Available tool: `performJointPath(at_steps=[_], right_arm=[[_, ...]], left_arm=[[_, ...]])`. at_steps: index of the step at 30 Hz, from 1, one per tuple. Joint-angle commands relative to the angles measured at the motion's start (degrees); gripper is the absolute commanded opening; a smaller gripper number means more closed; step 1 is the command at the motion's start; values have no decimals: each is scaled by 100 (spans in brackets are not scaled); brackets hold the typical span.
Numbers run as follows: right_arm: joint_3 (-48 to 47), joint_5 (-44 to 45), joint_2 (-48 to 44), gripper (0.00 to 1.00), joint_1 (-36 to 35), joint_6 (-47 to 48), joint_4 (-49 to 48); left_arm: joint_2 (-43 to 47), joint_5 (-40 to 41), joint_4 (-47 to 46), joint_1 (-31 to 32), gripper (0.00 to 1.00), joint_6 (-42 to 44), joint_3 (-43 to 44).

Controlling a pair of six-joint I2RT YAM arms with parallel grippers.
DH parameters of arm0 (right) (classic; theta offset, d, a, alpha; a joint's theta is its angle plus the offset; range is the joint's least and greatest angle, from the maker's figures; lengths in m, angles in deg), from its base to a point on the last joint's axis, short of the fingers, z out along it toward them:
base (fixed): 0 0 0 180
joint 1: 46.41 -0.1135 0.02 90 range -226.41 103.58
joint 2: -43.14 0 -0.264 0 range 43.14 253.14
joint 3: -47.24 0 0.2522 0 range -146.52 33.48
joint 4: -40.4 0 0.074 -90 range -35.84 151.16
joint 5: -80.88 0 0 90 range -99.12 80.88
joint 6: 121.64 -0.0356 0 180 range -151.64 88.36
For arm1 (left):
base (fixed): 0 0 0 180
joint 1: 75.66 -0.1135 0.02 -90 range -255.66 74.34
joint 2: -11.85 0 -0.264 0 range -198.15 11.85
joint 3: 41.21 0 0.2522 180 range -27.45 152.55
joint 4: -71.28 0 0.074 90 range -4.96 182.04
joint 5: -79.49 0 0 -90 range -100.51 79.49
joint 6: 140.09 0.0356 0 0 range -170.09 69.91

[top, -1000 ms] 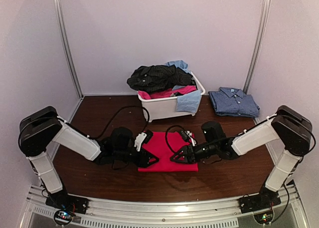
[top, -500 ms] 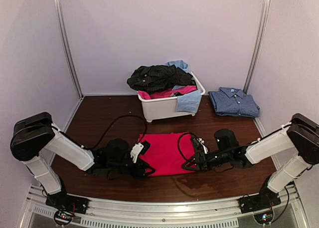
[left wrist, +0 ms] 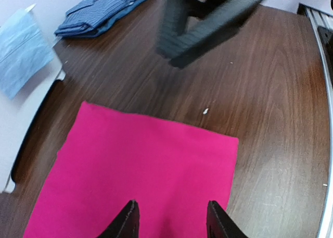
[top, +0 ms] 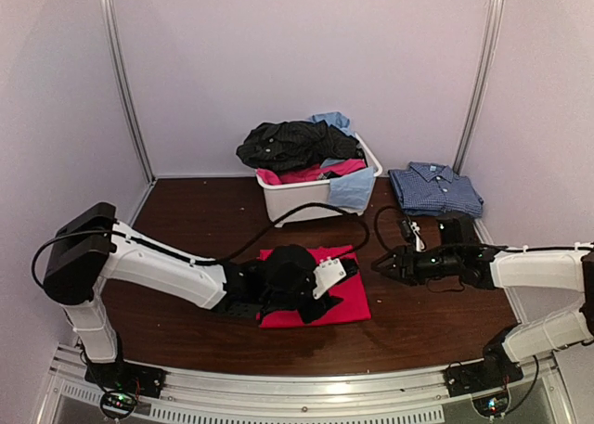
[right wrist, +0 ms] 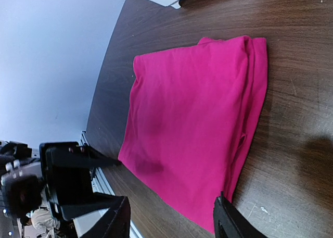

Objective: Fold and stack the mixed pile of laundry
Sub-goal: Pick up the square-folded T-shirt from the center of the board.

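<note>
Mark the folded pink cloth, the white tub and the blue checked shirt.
pink cloth (left wrist: 140, 175), left wrist view, middle of top face
white tub (top: 302, 201), top external view, front wall
blue checked shirt (top: 436, 192), top external view, middle of folded front

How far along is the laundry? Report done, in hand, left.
Done: the blue checked shirt lies folded at the far right. In hand: the pink garment lies folded flat in front; the left gripper hovers open over it, the right gripper open beside it, both empty. Left: the black garment, light blue cloth and more pink cloth in the white tub.
</note>
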Motion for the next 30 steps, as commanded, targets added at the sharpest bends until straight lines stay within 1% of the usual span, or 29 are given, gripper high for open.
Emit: performJointPath(at_steps=[1, 7, 10, 15, 18, 20, 24, 25, 27, 28, 30], right_arm=[[60, -34, 52, 54, 292, 33, 51], [225, -217, 142, 55, 449, 15, -82], [321, -246, 171, 55, 500, -1, -171], [397, -282, 212, 55, 562, -9, -177], [449, -355, 285, 57, 558, -82, -249], [497, -425, 360, 58, 558, -150, -333], [593, -499, 453, 66, 529, -314, -508], [613, -544, 478, 74, 509, -373, -563], [620, -597, 531, 83, 464, -497, -687], [615, -607, 562, 87, 437, -536, -733], [588, -625, 658, 89, 379, -613, -824]], left_arm=[[-788, 455, 835, 392, 43, 1174, 958], [-1485, 406, 1209, 553, 38, 1560, 1795], [-1800, 319, 1441, 605, 37, 1674, 2098], [-2229, 295, 1574, 613, 38, 1775, 2426], [-2451, 420, 1630, 611, 38, 1851, 2600], [-2522, 444, 1615, 615, 31, 1844, 2676], [-2307, 289, 1440, 606, 13, 1735, 2583], [-2207, 241, 1328, 606, 8, 1694, 2506], [-2010, 154, 1102, 571, 0, 1601, 2334], [-1932, 107, 1006, 543, 0, 1525, 2261], [-1765, -10, 834, 494, 0, 1435, 2140]])
